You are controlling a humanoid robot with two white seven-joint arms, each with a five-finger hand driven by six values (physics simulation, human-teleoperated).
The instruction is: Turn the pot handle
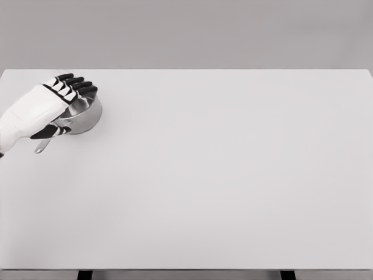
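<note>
A small steel pot stands on the white table near its far left edge. Its thin handle points toward the lower left, and only its end shows below the hand. My left hand lies over the pot's left half. The fingers curl over the far rim, and the thumb presses along the near side where the handle joins. The hand hides the pot's left wall and most of the handle. The right arm is out of sight.
The table's left edge runs some way left of the pot, and my left forearm reaches in across it. The table's far edge lies a short way behind the pot.
</note>
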